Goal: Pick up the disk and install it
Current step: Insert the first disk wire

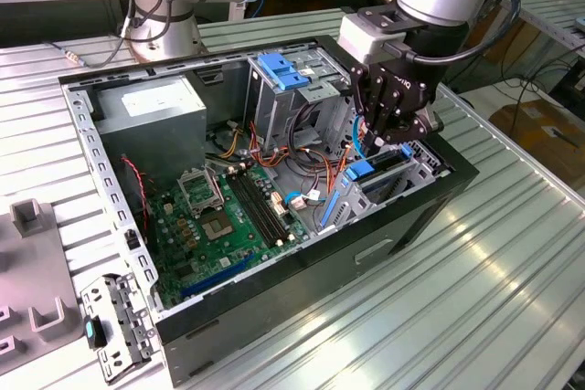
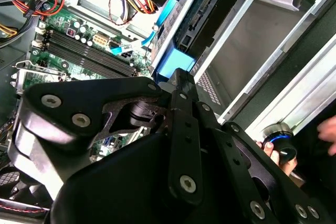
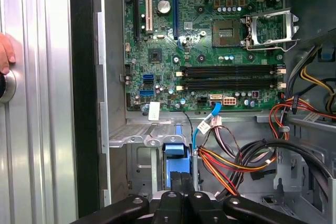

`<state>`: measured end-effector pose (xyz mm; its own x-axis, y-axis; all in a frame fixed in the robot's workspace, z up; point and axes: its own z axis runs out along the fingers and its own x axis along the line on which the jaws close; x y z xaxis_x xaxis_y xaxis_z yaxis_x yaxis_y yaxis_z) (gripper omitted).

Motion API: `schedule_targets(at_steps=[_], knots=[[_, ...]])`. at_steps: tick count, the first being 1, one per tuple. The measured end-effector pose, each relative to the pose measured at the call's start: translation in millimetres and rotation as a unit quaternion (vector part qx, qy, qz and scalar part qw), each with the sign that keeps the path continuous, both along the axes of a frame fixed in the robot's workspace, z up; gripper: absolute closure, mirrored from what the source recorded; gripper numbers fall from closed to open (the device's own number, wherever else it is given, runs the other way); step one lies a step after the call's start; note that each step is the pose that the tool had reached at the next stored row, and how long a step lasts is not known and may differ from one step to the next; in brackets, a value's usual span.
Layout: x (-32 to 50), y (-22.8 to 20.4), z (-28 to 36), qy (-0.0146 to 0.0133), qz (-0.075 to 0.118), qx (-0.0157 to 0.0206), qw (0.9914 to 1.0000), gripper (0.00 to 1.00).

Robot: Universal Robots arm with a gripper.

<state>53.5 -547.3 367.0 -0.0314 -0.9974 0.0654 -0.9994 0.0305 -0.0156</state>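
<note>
gripper (image 1: 378, 142) over the drive cage (image 1: 426, 171) at the pc case (image 1: 302, 267) edge, exterior view's right. fingers look pressed together in both wrist views, nothing pinched btwn them. disk (image 1: 373, 173) is slotted in the cage, tips just above its blue rail end (image 3: 176, 167); can't tell if touching. disk label hidden, gripper body blocks most of it. person's hand (image 3: 5, 53) on a knob (image 3: 5, 85) outside the case.

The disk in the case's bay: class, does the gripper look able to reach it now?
Probably yes: in the exterior view the gripper hangs right above the disk, and the cables lie beside the bay, not across it.
</note>
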Motion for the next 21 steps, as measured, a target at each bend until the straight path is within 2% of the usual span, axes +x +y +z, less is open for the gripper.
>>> schedule_targets(at_steps=[9,12,14,16,19,21], knots=[[0.0,0.0,-0.2,0.0000,0.000,0.0000,1.00000,0.89],[9.0,0.0,-0.3,0.0000,0.000,0.0001,1.00000,0.89],[20.8,0.1,-0.2,0.0000,0.000,0.0000,1.00000,0.89],[28.9,0.1,-0.3,0.0000,0.000,0.0000,1.00000,0.89],[31.6,0.2,-0.1,0.0000,0.004,0.0000,0.99999,0.89],[31.6,0.1,2.6,0.0000,0.007,-0.0001,0.99997,0.89]])
